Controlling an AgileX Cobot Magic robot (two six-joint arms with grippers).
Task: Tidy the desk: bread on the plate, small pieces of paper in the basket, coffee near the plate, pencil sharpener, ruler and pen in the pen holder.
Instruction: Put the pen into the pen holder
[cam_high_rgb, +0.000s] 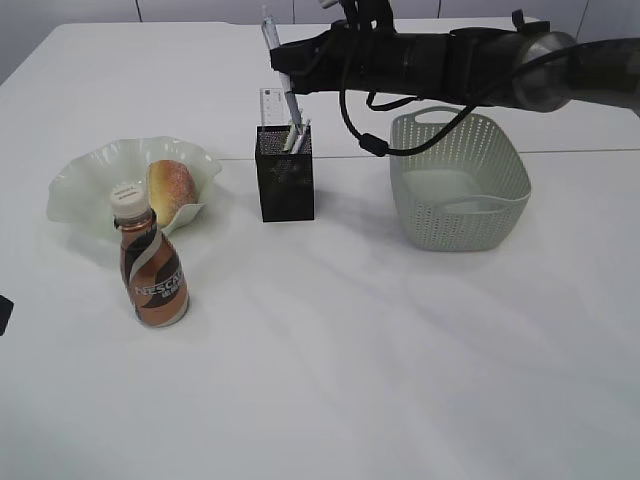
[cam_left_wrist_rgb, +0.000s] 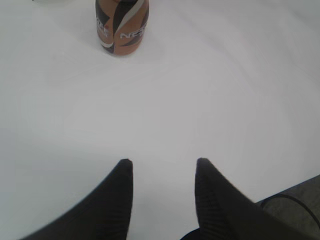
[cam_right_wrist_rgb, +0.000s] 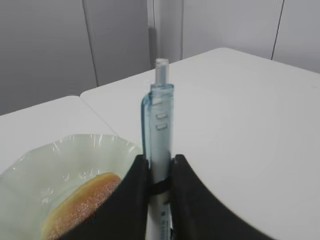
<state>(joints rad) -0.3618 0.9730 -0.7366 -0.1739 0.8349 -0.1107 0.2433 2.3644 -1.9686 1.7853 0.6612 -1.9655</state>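
My right gripper (cam_high_rgb: 284, 62) (cam_right_wrist_rgb: 159, 159) is shut on a clear blue pen (cam_high_rgb: 280, 60) (cam_right_wrist_rgb: 159, 115), held upright over the black mesh pen holder (cam_high_rgb: 285, 185). The pen's lower end reaches the holder's mouth, beside a clear ruler (cam_high_rgb: 270, 105) standing in it. Bread (cam_high_rgb: 172, 190) (cam_right_wrist_rgb: 80, 200) lies on the pale green wavy plate (cam_high_rgb: 80, 185) (cam_right_wrist_rgb: 30, 170). The coffee bottle (cam_high_rgb: 152, 270) (cam_left_wrist_rgb: 121, 27) stands upright just in front of the plate. My left gripper (cam_left_wrist_rgb: 164, 162) hovers open and empty over bare table near the bottle. Pencil sharpener and paper pieces are out of view.
A pale green perforated basket (cam_high_rgb: 460, 180) stands right of the pen holder, under my right arm's forearm. The white table's back edge lies beyond the holder, with grey wall panels behind it.
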